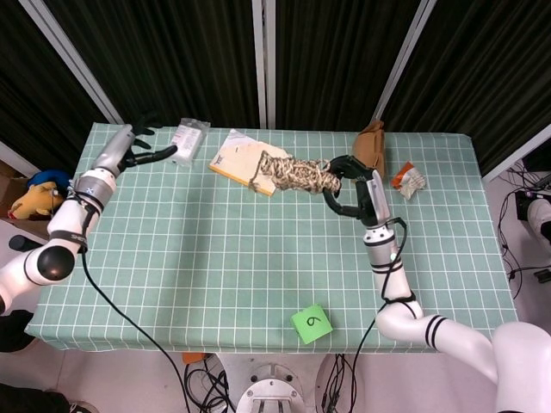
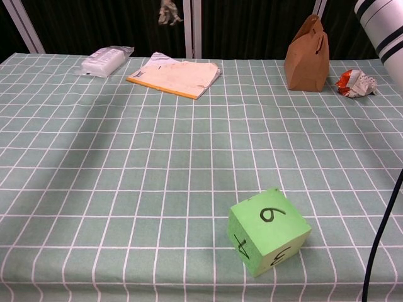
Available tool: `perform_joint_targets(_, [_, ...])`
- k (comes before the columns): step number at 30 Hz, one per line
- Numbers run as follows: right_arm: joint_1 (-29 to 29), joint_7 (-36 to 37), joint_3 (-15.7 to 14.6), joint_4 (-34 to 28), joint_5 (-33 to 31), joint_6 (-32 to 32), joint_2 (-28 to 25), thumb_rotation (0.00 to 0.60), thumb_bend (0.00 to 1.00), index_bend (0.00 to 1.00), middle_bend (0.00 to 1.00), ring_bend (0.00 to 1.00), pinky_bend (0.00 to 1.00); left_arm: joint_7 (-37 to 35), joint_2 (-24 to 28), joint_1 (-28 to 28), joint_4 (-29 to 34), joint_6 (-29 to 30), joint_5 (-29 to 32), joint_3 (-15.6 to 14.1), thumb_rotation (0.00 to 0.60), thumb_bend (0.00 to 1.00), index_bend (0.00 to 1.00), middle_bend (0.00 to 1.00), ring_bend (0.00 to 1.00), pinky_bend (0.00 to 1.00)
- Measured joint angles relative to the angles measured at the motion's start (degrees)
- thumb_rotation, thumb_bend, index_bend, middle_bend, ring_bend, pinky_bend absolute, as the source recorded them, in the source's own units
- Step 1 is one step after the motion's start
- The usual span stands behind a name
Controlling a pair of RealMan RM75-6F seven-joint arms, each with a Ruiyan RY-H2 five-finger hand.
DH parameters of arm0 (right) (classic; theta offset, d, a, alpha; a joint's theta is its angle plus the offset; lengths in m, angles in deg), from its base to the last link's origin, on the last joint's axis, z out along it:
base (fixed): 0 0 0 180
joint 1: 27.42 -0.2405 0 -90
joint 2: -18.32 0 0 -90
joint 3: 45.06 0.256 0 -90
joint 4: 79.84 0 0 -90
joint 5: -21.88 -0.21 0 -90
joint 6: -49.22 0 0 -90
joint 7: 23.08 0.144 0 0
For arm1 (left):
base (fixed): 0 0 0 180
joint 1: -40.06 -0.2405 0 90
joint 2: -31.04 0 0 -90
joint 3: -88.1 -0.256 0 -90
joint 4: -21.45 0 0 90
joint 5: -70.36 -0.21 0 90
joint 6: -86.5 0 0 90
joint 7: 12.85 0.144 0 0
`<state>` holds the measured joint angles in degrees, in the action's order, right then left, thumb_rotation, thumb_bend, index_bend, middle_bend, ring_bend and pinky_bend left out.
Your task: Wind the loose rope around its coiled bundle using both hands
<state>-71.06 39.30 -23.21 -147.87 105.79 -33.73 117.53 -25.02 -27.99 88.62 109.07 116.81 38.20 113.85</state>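
Note:
The coiled rope bundle (image 1: 294,175), beige with dark flecks, hangs in the air above the table's back middle. My right hand (image 1: 349,185) grips its right end. A short loose rope end (image 1: 256,170) dangles from the bundle's left side; a bit of rope (image 2: 167,12) also shows at the top edge of the chest view. Far from the bundle, my left hand (image 1: 142,149) hovers over the back left corner with its fingers spread and nothing in them. The chest view shows only my right arm (image 2: 384,25).
A yellow-edged notepad (image 1: 241,155) lies under the bundle's left end. At the back left is a white packet (image 1: 188,138), at the back right a brown paper bag (image 1: 370,148) and a crumpled wrapper (image 1: 409,178). A green cube (image 1: 312,324) sits near the front edge.

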Motion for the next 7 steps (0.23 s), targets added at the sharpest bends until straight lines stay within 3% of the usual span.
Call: perform_joint_targets(7, [1.39,1.61,2.18,-1.67,-1.2,-1.85,-1.35,0.6,0.67,0.89,0.68,0.64,0.82,-4.8,-0.29,-4.05,-1.47,0.63,-4.36,-0.33,0.278,0.04,0.03,0.13,0.14,0.26])
